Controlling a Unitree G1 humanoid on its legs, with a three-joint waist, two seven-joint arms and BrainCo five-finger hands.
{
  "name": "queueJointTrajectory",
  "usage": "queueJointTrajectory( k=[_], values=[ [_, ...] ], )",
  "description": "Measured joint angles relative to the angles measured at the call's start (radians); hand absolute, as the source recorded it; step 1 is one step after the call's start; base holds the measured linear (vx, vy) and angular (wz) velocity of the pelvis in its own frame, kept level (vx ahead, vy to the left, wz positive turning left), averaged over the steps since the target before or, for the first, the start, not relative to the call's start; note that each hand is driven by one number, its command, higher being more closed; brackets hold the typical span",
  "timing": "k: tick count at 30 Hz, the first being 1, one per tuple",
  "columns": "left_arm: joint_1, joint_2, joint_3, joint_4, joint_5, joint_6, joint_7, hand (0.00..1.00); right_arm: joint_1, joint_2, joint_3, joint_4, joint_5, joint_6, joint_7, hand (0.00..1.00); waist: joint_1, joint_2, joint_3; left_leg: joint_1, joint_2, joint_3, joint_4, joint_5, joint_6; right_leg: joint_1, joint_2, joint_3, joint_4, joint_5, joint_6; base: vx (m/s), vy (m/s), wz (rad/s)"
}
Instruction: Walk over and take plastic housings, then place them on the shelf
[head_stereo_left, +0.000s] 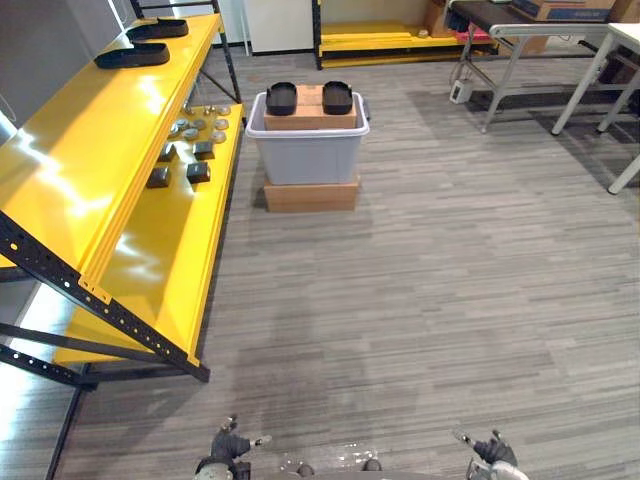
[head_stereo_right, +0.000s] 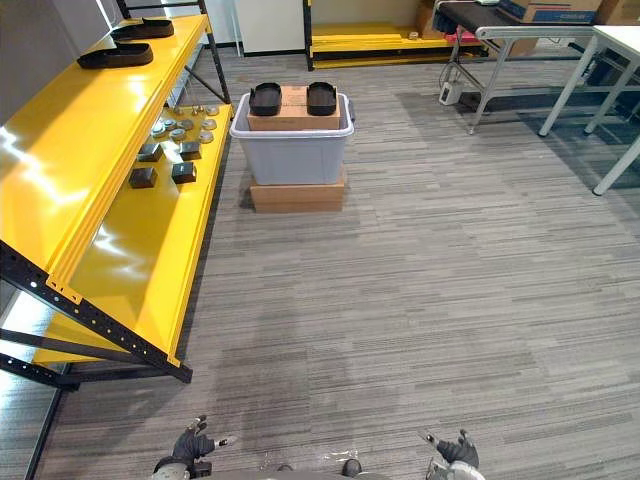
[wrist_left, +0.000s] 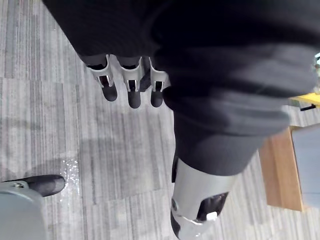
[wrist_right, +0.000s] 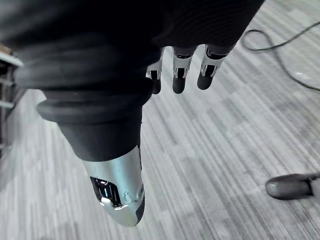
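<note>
Two black plastic housings (head_stereo_left: 282, 98) (head_stereo_left: 337, 97) lie side by side on a cardboard box inside a grey bin (head_stereo_left: 307, 155), far ahead on the floor. Two more black housings (head_stereo_left: 133, 55) (head_stereo_left: 157, 28) rest on the far end of the yellow shelf's top board (head_stereo_left: 90, 150), to my left. My left hand (head_stereo_left: 228, 448) and right hand (head_stereo_left: 490, 452) hang low at the near edge, well short of the bin. In the wrist views the left hand (wrist_left: 132, 90) and right hand (wrist_right: 177, 75) have relaxed fingers with nothing in them, over bare floor.
The grey bin stands on a flat cardboard box (head_stereo_left: 311, 195). Small dark blocks and round metal parts (head_stereo_left: 195, 135) lie on the shelf's lower board. White and grey tables (head_stereo_left: 560, 50) stand at the back right, and another yellow rack (head_stereo_left: 385, 40) is at the back.
</note>
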Motion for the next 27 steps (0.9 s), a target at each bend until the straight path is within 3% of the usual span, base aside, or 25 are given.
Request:
queueJointTrajectory(
  k=[8,21,27],
  values=[
    [0.03,0.0,0.001,-0.106,0.036,-0.027,0.0,0.0,-0.012,-0.028,0.073,-0.055,-0.107,-0.019,0.002,0.0,0.009,0.001,0.001,0.001,0.004,-0.017,-0.002,-0.008,-0.012,0.005,0.0,-0.019,0.008,-0.015,0.023,0.01,0.0,0.07],
    [0.06,0.001,0.001,-0.228,0.029,-0.027,0.019,0.0,0.004,-0.028,0.071,-0.094,-0.094,-0.019,-0.001,0.0,0.008,-0.002,0.001,0.003,-0.001,-0.015,0.003,-0.016,-0.024,-0.014,-0.016,-0.037,0.072,-0.053,0.012,-0.02,0.009,0.04],
    [0.057,0.002,0.002,-0.278,0.012,-0.026,0.019,0.0,-0.008,-0.028,0.068,-0.094,-0.059,-0.007,-0.004,0.0,0.009,-0.006,0.003,-0.094,0.008,0.017,0.118,-0.075,0.004,-0.086,-0.016,-0.019,0.113,-0.068,0.013,-0.03,0.012,-0.12]
  ],
)
